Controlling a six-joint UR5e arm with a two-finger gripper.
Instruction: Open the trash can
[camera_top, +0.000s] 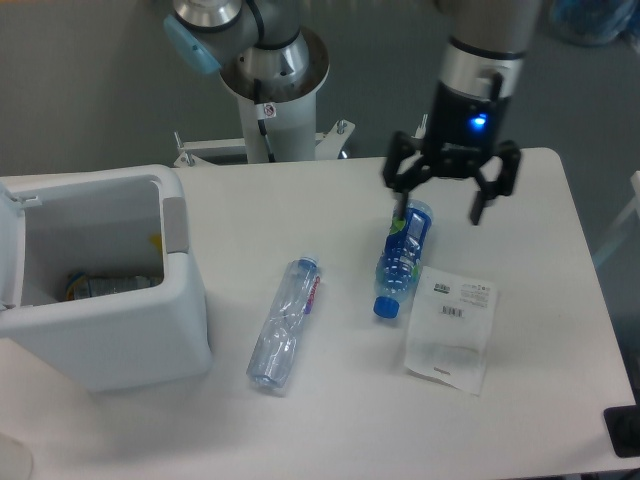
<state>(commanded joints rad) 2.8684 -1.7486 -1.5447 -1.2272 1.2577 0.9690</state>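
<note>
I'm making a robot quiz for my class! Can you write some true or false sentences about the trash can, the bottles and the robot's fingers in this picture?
1. The trash can is open, and you can see inside it. True.
2. The gripper has its fingers squeezed shut on the trash can. False: the fingers are spread open and hang above the blue bottle, far from the can.
3. Two bottles lie on their sides on the table. True: the blue bottle and a clear bottle.
4. The clear bottle stands upright inside the trash can. False: it lies on the table beside the can.
5. A flat clear plastic bag lies next to the blue bottle. True.
</note>
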